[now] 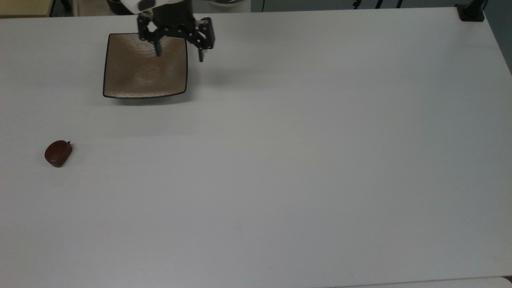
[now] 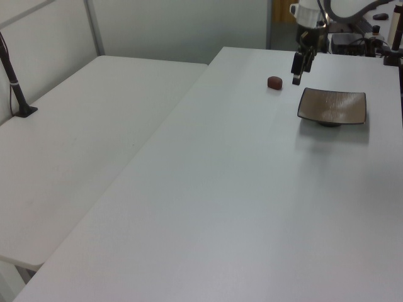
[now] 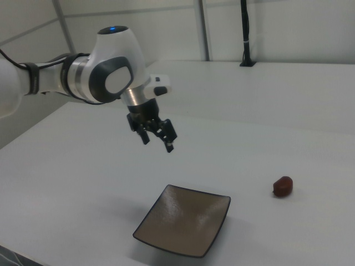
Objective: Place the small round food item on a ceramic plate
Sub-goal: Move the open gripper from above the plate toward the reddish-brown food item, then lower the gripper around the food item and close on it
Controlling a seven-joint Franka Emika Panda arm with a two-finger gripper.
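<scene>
The gripper (image 1: 180, 53) hangs above the ceramic plate (image 1: 136, 76), over the edge that lies at the top view's right, jaws spread wide and holding nothing; the small round food item (image 1: 58, 153) lies on the white worktop (image 1: 304, 160), well apart from the plate, toward the top view's lower left.

A robotics lab is suggested here: a wide, plain white worktop (image 1: 304, 160) is seen, with a second white table (image 2: 82, 138) set just beside it. Bare pale partition walls (image 3: 277, 27) are ranged behind, a black pole (image 3: 244, 33) is clamped at the far edge, and a white robot arm (image 3: 105, 80) is mounted alongside.
</scene>
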